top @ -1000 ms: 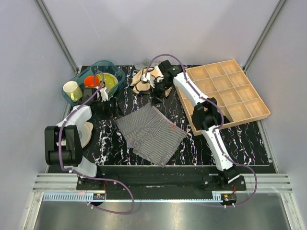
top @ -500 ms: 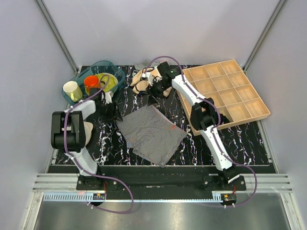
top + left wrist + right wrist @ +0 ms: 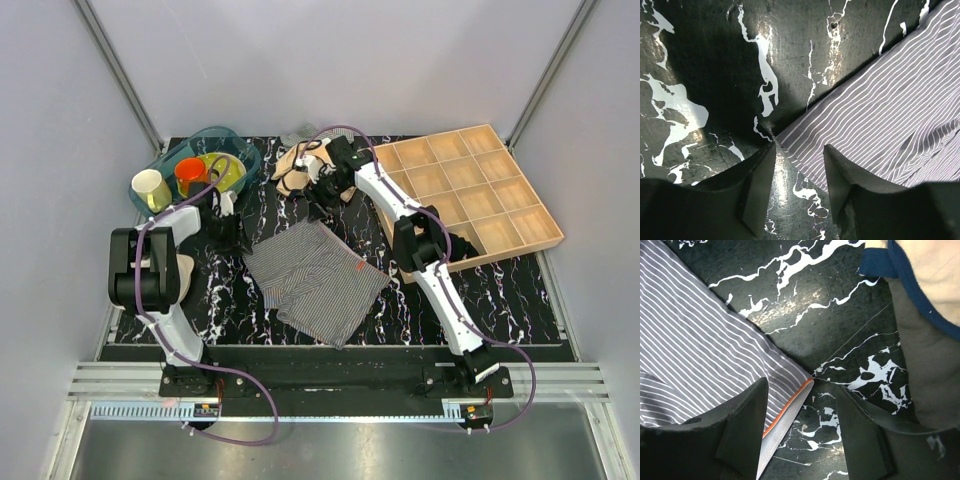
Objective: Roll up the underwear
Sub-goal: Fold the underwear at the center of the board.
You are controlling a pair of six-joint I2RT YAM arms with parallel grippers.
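**Item:** underwear (image 3: 318,282), grey-and-white pinstriped boxer shorts with a small red mark at the right-hand hem.
**Location:** spread flat and unrolled at the centre of the black, white-veined desk (image 3: 490,300).
**Left claw** (image 3: 799,157): low at the underwear's far-left corner. Its fingers are apart, one on either side of the corner tip, and the cloth between them is not pinched.
**Right claw** (image 3: 801,397): low at the far corner. Its fingers are apart, straddling an orange-edged hem, and grip nothing.
**Other stock:**
- Beige garment (image 3: 296,166), just beyond the right claw.
- Wooden compartment tray (image 3: 500,215), at the far right.
- Blue basin (image 3: 248,158) holding cups and a bowl, at the far left.
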